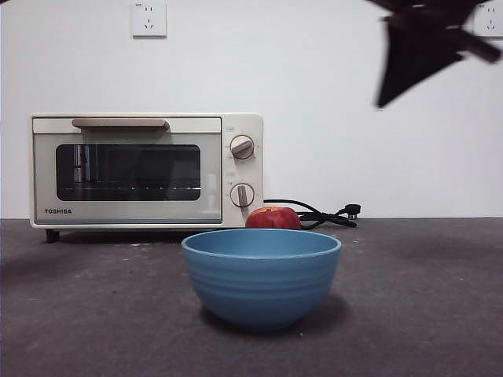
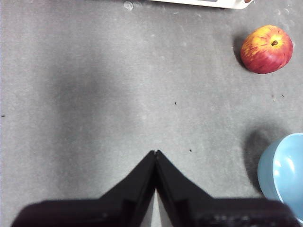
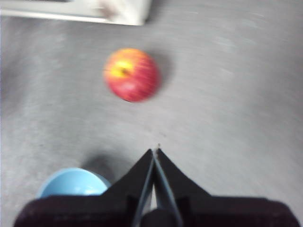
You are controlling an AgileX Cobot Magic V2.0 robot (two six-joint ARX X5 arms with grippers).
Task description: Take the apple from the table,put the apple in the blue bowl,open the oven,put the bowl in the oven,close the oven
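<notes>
The red apple [image 1: 273,217] lies on the dark grey table [image 1: 424,298], behind the blue bowl [image 1: 262,276] and just right of the oven [image 1: 145,170]. The oven's door is closed. My right gripper [image 3: 155,151] hangs shut and empty above the table, with the apple [image 3: 131,74] ahead of it and the bowl [image 3: 72,183] near its base. It shows as a blurred dark shape [image 1: 420,49] at the top right of the front view. My left gripper [image 2: 155,152] is shut over bare table, apart from the apple [image 2: 266,49] and the bowl [image 2: 284,172].
A black cord with its plug [image 1: 326,214] lies on the table right of the apple. Two wall sockets [image 1: 148,19] sit on the white wall behind. The oven's front edge [image 3: 75,13] shows beyond the apple in the right wrist view.
</notes>
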